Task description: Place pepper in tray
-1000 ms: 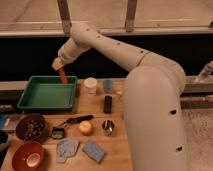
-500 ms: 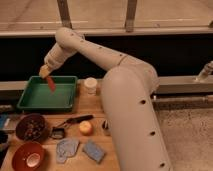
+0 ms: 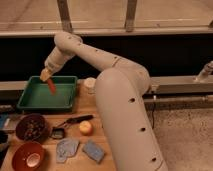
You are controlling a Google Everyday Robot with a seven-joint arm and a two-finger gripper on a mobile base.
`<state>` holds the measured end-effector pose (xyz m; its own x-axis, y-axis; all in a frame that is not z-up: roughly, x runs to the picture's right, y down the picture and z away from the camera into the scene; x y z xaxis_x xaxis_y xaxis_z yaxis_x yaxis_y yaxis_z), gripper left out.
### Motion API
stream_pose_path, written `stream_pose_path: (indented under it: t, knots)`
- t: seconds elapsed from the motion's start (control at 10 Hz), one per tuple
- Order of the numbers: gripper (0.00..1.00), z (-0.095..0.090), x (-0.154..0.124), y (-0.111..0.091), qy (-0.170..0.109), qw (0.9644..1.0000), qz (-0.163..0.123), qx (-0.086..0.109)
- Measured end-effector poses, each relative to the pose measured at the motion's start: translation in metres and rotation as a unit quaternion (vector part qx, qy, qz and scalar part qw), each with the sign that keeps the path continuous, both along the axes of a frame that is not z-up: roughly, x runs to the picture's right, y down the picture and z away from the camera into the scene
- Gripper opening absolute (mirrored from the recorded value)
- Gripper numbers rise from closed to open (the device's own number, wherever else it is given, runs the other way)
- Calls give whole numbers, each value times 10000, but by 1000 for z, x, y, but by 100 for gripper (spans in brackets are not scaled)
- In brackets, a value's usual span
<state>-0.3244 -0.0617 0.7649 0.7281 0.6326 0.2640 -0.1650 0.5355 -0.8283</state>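
The green tray (image 3: 35, 98) sits at the back left of the wooden table. My gripper (image 3: 46, 76) hangs over the tray's inner part, shut on the slim red-orange pepper (image 3: 51, 86), which points down and right well above the tray floor. The pepper's top end is hidden in the gripper. My white arm reaches in from the right across the middle of the view.
A white cup (image 3: 89, 84) stands right of the tray. In front are a brown bowl of dark items (image 3: 31, 128), a red bowl (image 3: 28, 155), a black scoop (image 3: 70, 123), a round orange fruit (image 3: 86, 128) and two blue-grey sponges (image 3: 66, 149).
My gripper has swung a little left and down above the tray, carrying the pepper, and it now holds it well above the tray floor.
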Motion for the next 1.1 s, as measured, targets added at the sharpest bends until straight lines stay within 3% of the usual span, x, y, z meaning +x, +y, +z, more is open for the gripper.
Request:
stream_pose_path:
  t: [0.4, 0.9, 1.1]
  knots:
    - [2, 9, 5, 1, 66, 9999, 102, -122]
    - [2, 68, 17, 38, 235, 9965, 320, -737]
    - [1, 75, 20, 46, 261, 9954, 340, -860]
